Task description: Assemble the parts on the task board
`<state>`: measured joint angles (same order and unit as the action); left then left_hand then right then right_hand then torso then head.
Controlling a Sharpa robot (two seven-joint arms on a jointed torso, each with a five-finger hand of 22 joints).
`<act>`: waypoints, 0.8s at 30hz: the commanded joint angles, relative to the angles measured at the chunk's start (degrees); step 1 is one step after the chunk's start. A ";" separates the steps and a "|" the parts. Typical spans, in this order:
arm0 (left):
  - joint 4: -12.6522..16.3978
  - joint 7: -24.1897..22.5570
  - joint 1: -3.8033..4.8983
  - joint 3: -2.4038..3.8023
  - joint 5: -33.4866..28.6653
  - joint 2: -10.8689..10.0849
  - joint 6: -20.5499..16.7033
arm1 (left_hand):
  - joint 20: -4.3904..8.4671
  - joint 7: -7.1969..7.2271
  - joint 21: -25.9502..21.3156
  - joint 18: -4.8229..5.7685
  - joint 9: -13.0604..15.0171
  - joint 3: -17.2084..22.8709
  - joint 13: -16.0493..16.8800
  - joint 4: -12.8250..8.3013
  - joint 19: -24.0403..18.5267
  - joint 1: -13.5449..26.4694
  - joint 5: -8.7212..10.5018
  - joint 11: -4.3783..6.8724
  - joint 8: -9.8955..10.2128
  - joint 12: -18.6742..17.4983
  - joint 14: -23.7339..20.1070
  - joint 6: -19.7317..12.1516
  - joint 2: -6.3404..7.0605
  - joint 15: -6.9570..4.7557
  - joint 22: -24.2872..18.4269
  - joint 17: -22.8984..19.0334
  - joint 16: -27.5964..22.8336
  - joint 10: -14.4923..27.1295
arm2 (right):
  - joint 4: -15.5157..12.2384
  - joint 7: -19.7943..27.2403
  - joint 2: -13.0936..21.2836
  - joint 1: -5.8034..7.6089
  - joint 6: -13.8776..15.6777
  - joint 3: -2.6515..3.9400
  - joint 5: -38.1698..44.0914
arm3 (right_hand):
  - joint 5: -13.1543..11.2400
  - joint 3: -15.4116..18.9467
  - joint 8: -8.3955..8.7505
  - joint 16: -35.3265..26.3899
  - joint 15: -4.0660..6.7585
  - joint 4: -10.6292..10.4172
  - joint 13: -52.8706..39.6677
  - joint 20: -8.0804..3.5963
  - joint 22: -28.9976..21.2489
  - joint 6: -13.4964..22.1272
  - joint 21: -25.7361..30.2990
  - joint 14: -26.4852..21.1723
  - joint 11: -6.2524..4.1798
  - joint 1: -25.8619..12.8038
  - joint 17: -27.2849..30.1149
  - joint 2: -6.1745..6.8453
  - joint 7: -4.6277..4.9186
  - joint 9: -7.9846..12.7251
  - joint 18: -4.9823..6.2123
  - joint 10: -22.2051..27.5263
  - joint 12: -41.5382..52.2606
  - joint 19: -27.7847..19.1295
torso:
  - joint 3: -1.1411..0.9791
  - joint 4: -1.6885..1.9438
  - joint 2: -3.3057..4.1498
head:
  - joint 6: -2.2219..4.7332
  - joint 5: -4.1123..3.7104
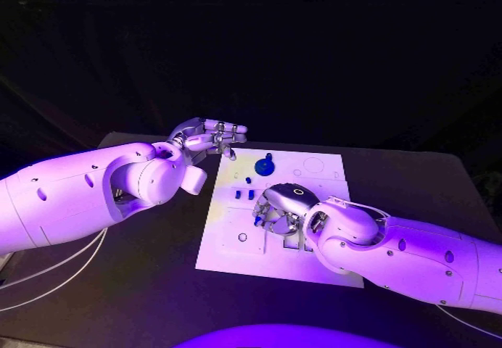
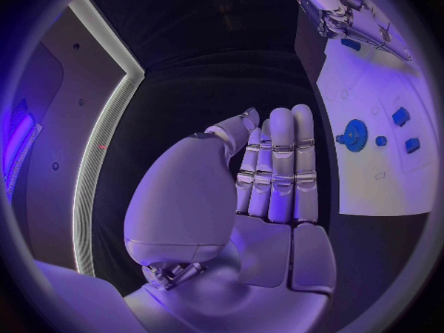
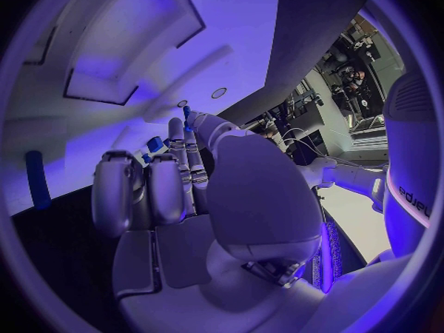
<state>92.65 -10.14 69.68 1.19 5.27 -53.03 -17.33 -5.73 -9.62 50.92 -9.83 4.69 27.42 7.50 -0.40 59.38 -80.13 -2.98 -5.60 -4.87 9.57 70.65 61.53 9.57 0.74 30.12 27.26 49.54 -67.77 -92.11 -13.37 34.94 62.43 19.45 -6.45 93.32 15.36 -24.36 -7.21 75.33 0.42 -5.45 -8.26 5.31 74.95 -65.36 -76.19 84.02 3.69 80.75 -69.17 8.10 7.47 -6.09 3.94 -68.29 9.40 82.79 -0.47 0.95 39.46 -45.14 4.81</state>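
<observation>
Right hand (image 1: 281,212) low over task board (image 1: 314,264) centre, fingers curled at small blue parts (image 1: 244,194), grasp not discernible; left hand (image 1: 212,135) empty, fingers straight, at board's 11 o'clock; blue gear (image 1: 264,167) toward 12; risk: fingertips knocking loose pieces.

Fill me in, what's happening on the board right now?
The right hand is down over the middle of the white task board, working among the small blue parts; whether it holds one can't be told. The left hand hovers off the board's far-left corner, fingers straight and empty. A blue gear sits near the far edge.
</observation>
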 commanded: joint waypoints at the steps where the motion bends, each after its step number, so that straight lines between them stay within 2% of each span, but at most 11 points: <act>1: 0.18 0.07 0.06 0.04 0.63 0.13 0.97 | -0.09 -0.21 -0.21 -0.75 -0.08 -0.16 0.08 -0.18 -0.24 -0.12 0.03 0.14 0.29 0.28 -0.45 -0.11 -0.46 0.00 -0.05 -0.05 -0.25 0.35 | 0.06 0.27 -0.10 -0.09 -2.09 -0.03 0.63 | 0.12 -0.21 0.22 0.00 0.37 -0.12 0.08 -0.08 7.43 -0.21 -0.03 1.88 0.06 -0.43 0.08 0.07 0.07 -0.05 -0.72 -0.39 -0.30 0.39 | -0.02 0.01 0.02 | -0.14 0.26; 24: 0.24 0.32 0.07 0.04 0.90 0.07 1.28 | -0.10 -0.21 -0.24 -0.75 -0.09 -0.17 0.09 -0.19 -0.24 -0.12 0.03 0.14 0.29 0.30 -0.45 -0.12 -0.49 0.00 -0.07 -0.09 -0.29 0.38 | 1.00 -0.69 -0.91 -0.22 -3.31 -0.09 1.14 | 0.17 -0.19 0.25 -0.05 0.37 -0.14 0.10 -0.08 7.47 -0.20 -0.07 1.87 0.06 -0.57 0.16 0.05 0.06 -0.06 -0.73 -0.39 -0.34 0.41 | 0.01 -0.03 0.04 | -0.28 0.44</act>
<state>92.68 -9.75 69.68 1.19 5.87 -53.04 -17.09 -5.72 -9.62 50.93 -9.83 4.70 27.42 7.51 -0.40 59.38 -80.13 -2.97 -5.60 -4.87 9.57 70.65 61.53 9.57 0.74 30.13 27.27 49.54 -67.77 -91.14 -13.81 34.22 62.36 17.67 -6.46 93.59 15.36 -24.36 -7.04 75.33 0.42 -5.45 -8.21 5.31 74.93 -65.34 -76.19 84.02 3.69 80.75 -69.05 8.10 7.48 -6.06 3.94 -68.29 9.40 82.78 -0.47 0.94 39.45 -45.49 5.25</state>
